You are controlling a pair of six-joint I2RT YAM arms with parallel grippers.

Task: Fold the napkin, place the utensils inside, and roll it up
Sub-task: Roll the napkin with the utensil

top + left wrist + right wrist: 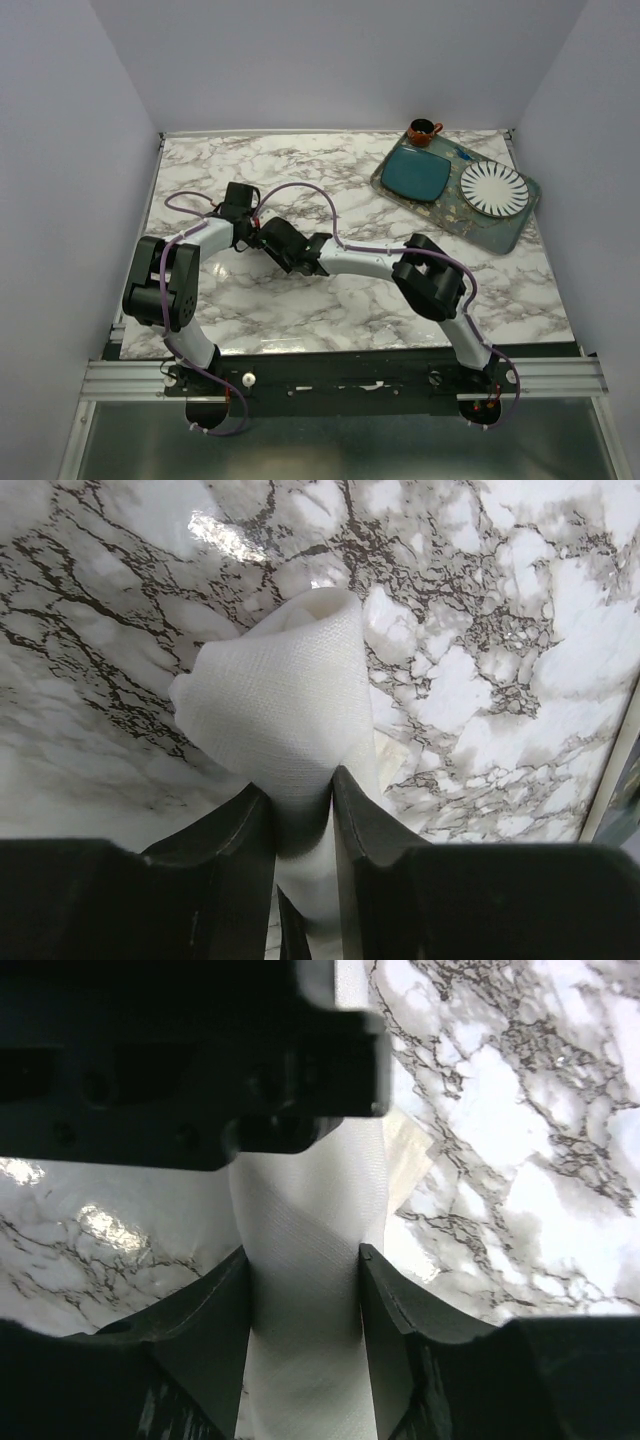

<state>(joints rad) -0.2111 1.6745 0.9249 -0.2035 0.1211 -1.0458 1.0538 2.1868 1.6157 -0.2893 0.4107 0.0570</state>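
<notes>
Because the napkin (285,710) is soft, light cloth, it can sag and unroll easily, so take hold across the thick roll, not at a loose corner. It is rolled up over the marble table (400,300), left of the middle, between both pincers. Your left gripper (300,792) is narrow and pinches one end. Your right gripper (302,1260) presses the roll from both sides. You have one napkin. On one tray (500,238) at the far right are one cup (422,131) and two plates (418,177). No spoon shows.
</notes>
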